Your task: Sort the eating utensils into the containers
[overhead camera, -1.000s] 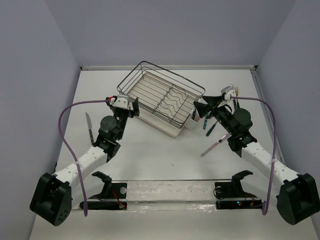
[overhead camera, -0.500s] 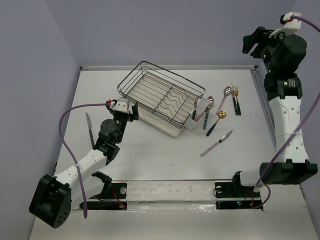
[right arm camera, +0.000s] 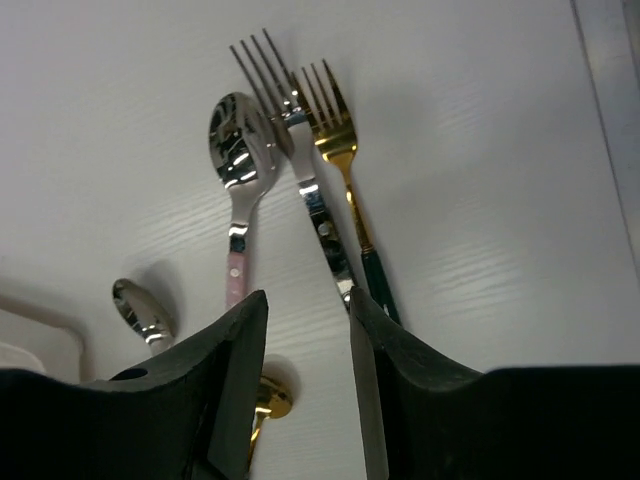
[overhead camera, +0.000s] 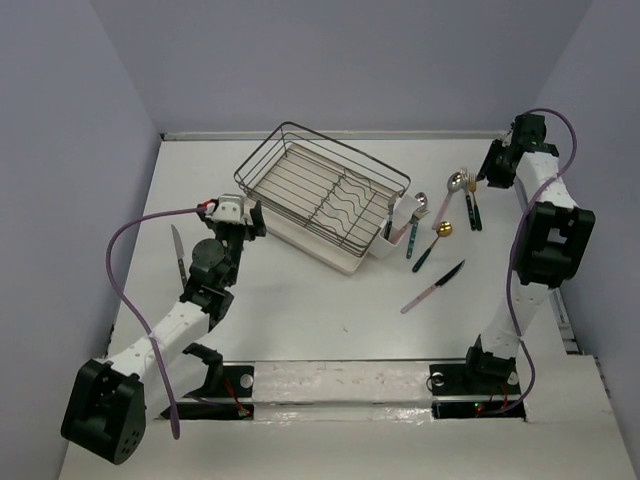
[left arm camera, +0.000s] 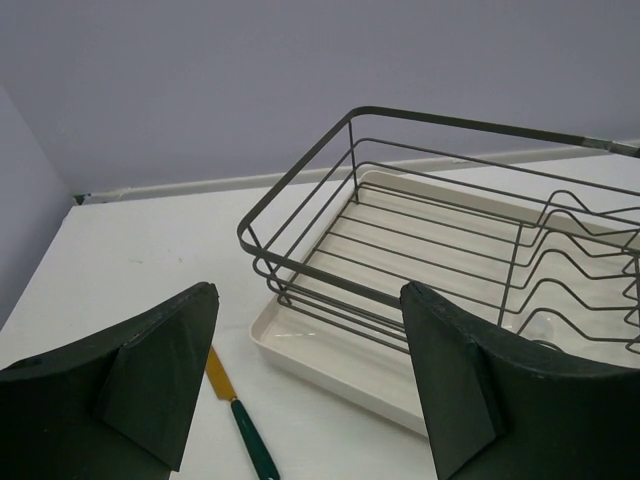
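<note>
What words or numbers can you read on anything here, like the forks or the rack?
None: no text can be read in any view.
The wire dish rack, white cutlery holder, forks and pink-handled spoon all look plain, with no words, numbers or logos.

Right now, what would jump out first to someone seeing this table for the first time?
The black wire dish rack dominates the far middle of the table. To its right, the right gripper hangs over a silver fork, a gold fork and a pink-handled spoon lying side by side.
</note>
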You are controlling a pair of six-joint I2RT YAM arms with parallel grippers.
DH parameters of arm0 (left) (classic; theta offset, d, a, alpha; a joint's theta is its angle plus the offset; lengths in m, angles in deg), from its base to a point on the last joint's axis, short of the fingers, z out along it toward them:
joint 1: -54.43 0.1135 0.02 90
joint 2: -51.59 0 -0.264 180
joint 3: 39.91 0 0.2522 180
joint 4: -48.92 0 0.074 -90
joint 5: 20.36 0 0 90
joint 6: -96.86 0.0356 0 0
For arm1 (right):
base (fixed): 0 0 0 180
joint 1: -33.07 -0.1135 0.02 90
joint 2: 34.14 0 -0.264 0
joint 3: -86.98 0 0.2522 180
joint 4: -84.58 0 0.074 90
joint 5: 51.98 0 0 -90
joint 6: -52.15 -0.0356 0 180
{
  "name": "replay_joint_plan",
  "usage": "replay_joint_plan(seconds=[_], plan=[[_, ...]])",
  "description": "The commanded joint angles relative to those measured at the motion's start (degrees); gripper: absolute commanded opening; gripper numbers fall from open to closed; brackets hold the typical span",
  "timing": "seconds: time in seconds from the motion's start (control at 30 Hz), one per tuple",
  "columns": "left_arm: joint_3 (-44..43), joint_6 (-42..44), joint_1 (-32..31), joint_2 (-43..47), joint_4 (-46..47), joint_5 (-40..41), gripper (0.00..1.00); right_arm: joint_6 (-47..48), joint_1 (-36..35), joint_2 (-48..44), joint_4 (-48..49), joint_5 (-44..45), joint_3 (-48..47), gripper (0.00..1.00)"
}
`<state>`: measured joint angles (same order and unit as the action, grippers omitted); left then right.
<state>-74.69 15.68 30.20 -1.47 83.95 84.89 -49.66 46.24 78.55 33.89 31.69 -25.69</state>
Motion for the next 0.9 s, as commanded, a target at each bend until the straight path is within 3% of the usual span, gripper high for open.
replay_joint_plan(seconds=[0.0,0.33,0.87], plan=[[-0.1,-1.7,2.0,0.2,1.3,1.0,0.86,2.8,2.6,3.4,-2.3,3.1,-7.7,0.44],[-1.6,-2.0,5.1,-2.5,1.3,0.1,0.86,5.2,3.3,13.5,-3.7,-0.2,-8.4,0.39],[-1.7,-2.3,5.2,-2.9,1.3,-0.7,0.85,5.7,2.7,12.6,-1.7,2.3,0.0,0.34]])
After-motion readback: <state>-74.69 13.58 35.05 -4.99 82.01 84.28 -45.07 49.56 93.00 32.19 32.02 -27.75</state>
